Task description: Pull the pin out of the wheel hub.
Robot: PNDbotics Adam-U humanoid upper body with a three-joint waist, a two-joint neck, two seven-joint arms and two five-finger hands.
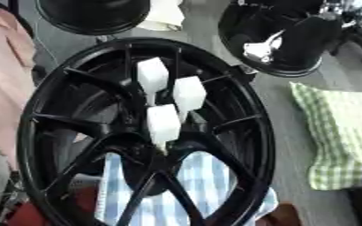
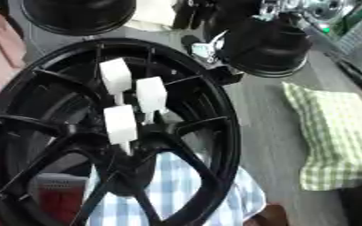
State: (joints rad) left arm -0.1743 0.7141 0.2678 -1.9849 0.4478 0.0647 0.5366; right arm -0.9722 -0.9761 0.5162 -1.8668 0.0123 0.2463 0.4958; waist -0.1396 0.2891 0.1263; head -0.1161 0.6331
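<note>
Left eye view: the hub (image 1: 149, 132) fills the frame's left and centre, and three white pins (image 1: 163, 123) stand at its middle, so nothing looks pulled yet. The right hand shows at the upper right.

Right eye view: the pins sit centre-left, untouched. The right hand appears here too, well away from them, but its state cannot be told.

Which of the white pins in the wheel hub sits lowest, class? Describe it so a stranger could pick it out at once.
Find the big black spoked wheel filling the view. Three white block-headed pins cluster at its centre. The lowest pin stands nearest the blue checked cloth, below the upper-left pin and the right pin.
</note>
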